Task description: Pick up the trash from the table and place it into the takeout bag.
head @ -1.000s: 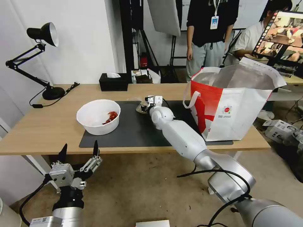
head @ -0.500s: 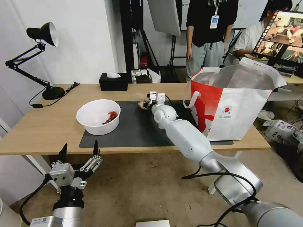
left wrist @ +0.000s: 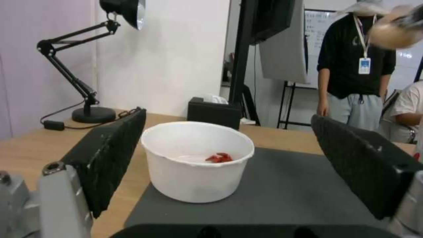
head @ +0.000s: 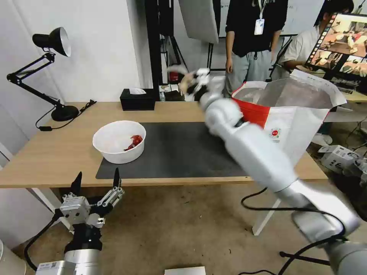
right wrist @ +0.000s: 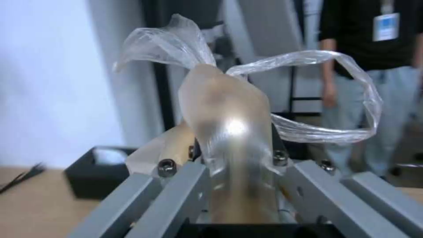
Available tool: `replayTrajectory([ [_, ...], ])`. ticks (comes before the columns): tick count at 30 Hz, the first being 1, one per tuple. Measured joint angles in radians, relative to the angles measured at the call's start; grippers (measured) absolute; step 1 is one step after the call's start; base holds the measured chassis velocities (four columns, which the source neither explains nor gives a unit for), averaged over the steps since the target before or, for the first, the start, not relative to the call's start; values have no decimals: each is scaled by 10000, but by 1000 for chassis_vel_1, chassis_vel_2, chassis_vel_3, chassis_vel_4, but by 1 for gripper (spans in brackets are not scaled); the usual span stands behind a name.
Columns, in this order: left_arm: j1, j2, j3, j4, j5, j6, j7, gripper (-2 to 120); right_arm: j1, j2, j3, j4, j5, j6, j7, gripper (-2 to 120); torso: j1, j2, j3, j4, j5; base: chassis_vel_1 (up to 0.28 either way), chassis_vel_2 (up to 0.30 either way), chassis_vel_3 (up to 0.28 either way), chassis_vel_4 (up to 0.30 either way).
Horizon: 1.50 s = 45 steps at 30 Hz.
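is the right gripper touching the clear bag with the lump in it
Touching. In the right wrist view the clear bag is pinched between the right gripper fingers, its lump pressed against them and its handles sticking out beyond.

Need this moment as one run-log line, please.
right end effector: shut on clear bag with beige lump, raised beside takeout bag | left end effector: open, in front of table edge | white bowl: on mat

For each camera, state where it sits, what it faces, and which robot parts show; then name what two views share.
Head: high, looking down over the table; raised right gripper holding the clear bag, left gripper low in view.
Left wrist: between open black fingers, facing the white bowl.
Right wrist: along its gripper, shut on the bag, facing the room.
Shared: bowl, head and left wrist.
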Motion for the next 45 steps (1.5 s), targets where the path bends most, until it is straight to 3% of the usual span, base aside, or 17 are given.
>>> replayTrajectory([
  [3,-42,56,-9,0,-80,6,-5,100,41,-1193,638,832,835,-648,534,4,0,0,0,3,1,0,0,0,0],
  [4,-42,56,-9,0,-80,6,-5,100,41,-1193,638,832,835,-648,534,4,0,0,0,3,1,0,0,0,0],
  [6,-76,96,-10,0,-119,24,-9,100,-335,-2367,1039,1533,1334,-915,636,4,0,0,0,-4,5,0,0,0,0],
  [7,-76,96,-10,0,-119,24,-9,100,-335,-2367,1039,1533,1334,-915,636,4,0,0,0,-4,5,0,0,0,0],
  [10,-113,153,-1,0,-157,39,-11,100,-1264,-3620,1743,2279,1712,-1095,678,4,-1,0,-1,-6,3,0,0,0,0],
  [14,-121,196,0,0,-176,45,-15,100,-2229,-4337,2252,2846,2052,-1170,844,4,0,0,-1,-2,0,0,0,0,0],
  [20,-121,212,-4,0,-181,46,-16,100,-3221,-4650,2644,3342,2111,-1214,1028,5,-1,1,-1,-3,1,0,0,0,0],
  [22,-109,219,-5,0,-181,47,-16,100,-3375,-4589,2694,3398,2088,-1214,1220,16,0,0,0,0,0,0,0,0,0],
  [26,-98,220,-6,0,-181,47,-16,100,-3378,-4551,2700,3401,2082,-1213,1276,21,0,0,-1,2,-1,0,0,0,0],
  [43,-25,202,-23,0,-110,-125,-13,100,-3688,-4641,3107,3966,2030,-1064,1480,92,0,0,0,0,-2,0,0,0,0],
  [45,-24,202,-21,0,-109,-127,-13,100,-3730,-4674,3146,4066,2030,-996,1455,93,0,0,0,0,-2,0,0,0,0],
])
